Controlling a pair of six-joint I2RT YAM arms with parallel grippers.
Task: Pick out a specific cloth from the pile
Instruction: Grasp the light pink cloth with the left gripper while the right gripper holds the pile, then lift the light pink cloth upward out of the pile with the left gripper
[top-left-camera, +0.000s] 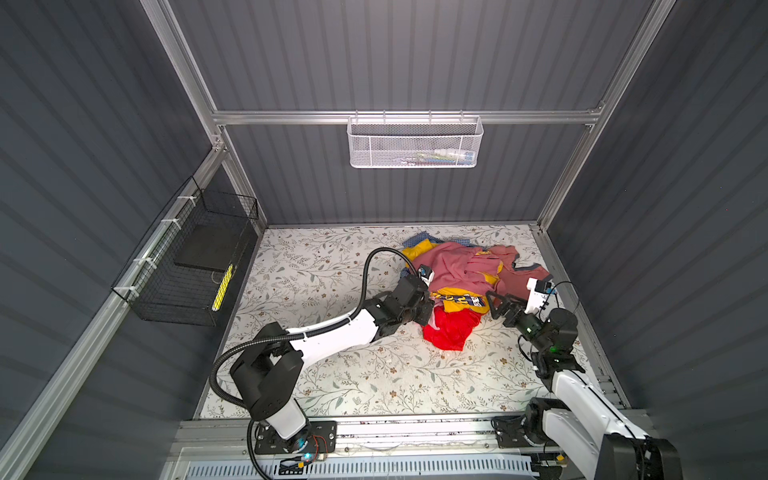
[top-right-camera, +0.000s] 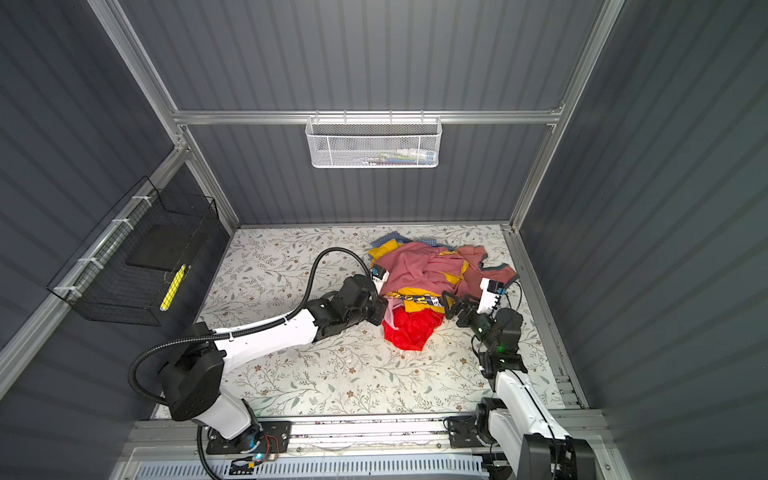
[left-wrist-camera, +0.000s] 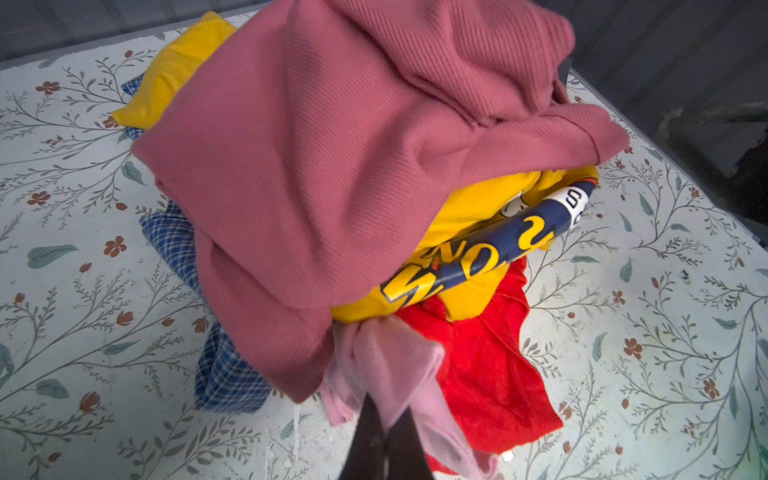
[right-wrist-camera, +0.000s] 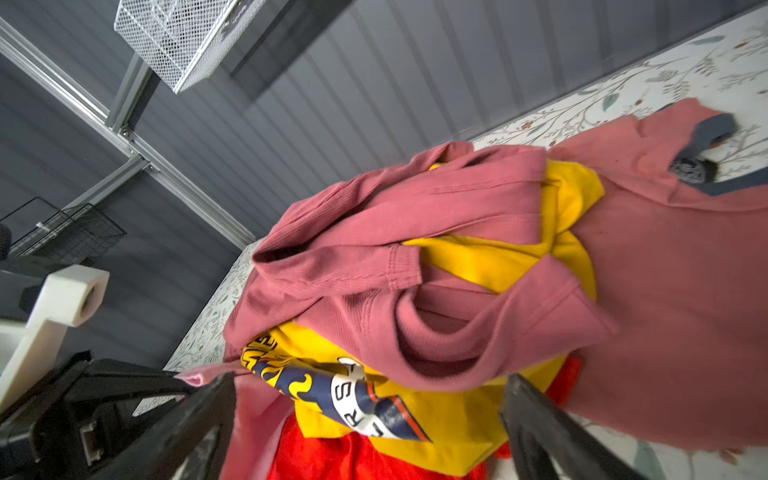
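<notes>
- The cloth (left-wrist-camera: 386, 374), light pink, is pinched in your left gripper (left-wrist-camera: 384, 409); jaws shut tight on a fold of it.
- Most of it runs from the jaws back under the pile (top-left-camera: 465, 274), below the yellow garment (left-wrist-camera: 469, 216) and dusty-rose garment (left-wrist-camera: 324, 158).
- The red garment (left-wrist-camera: 490, 365) lies just beside the jaws, touching the cloth.
- Your right gripper (top-left-camera: 496, 303) stands wide open, empty, facing the pile's other side.
- Judged: grasp done; pulling the cloth free and clear remains. Neighbours may drag along.
</notes>
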